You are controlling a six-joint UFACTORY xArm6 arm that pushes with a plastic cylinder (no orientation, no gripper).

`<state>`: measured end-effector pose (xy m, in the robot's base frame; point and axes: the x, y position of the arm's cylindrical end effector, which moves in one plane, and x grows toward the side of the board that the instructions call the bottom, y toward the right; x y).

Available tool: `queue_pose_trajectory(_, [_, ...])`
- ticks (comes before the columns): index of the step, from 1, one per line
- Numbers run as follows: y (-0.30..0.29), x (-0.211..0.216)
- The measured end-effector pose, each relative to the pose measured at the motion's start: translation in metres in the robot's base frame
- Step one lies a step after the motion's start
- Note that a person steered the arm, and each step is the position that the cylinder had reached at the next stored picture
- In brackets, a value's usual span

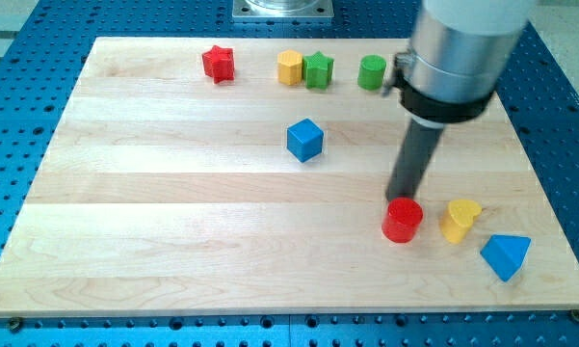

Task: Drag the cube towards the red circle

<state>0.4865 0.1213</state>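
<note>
Closest to the view's bottom is the blue triangle (506, 255), sitting near the board's lower right corner. Just up and left of it is the yellow heart (460, 220), and left of that, close but not touching, the red circle (403, 220).

My tip (401, 198) comes down right at the top edge of the red circle. Looks like it's touching or nearly so, but the rod and the circle overlap from this angle, so I can't say for sure. No gripper on this rig, just the dark rod, so nothing to spread or pinch.

Blue cube (305, 140) is out on its own around the middle of the board (173, 193), well up and to the left of the red circle, and well apart from my tip too.

Along the view's top there's a row: red star (218, 64) off to the left, then the yellow hexagon (289, 67) and green star (318, 69) right up against each other, then the green cylinder (372, 72) just left of the arm's big silver body (462, 48).
</note>
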Motion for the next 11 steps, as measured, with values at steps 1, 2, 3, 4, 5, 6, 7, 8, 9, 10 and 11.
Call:
queue_pose_trajectory(1, [-0.029, 0.009])
queue_pose_trajectory(2, [-0.025, 0.043])
queue_pose_trajectory(3, [0.015, 0.059])
queue_pose_trajectory(4, [0.014, 0.055])
queue_pose_trajectory(5, [-0.028, 0.041])
queue_pose_trajectory(6, [-0.073, 0.030])
queue_pose_trajectory(7, [-0.086, 0.021])
queue_pose_trajectory(8, [-0.102, -0.008])
queue_pose_trajectory(9, [-0.150, -0.048])
queue_pose_trajectory(10, [-0.186, -0.080])
queue_pose_trajectory(11, [-0.141, -0.100])
